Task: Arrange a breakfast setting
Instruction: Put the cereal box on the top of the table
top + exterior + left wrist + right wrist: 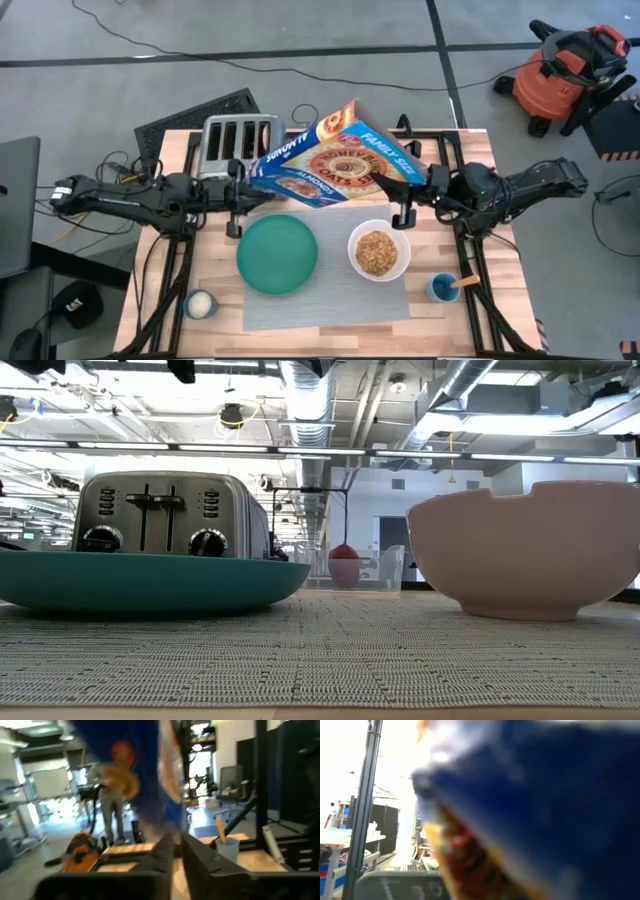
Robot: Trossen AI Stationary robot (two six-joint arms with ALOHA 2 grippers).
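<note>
At the tabletop's (497,262) near edge, the grey placemat (330,302) lies between a small white cup (200,304) toward the near left corner and a blue cup (442,289) near the right edge, with a wooden spoon (464,282) standing in the blue cup. On the mat sit the teal-green plate (277,255), bare, and beside it on the right, apart from it, the white bowl (379,252), which holds tan cereal.

Above the mat's far edge both arms reach in level from the left and right edges, forearms stretched toward each other. The left gripper (238,200) is shut, empty, beside the left end of a tilted cereal box (335,155), and the right gripper (405,195) is clenched on its right end, so the box hangs from the right gripper alone. Open wood shows between the mat and the left and right edges. Past the box, the chrome toaster (235,140) stands at the far edge, partly covered by the box's left end.
</note>
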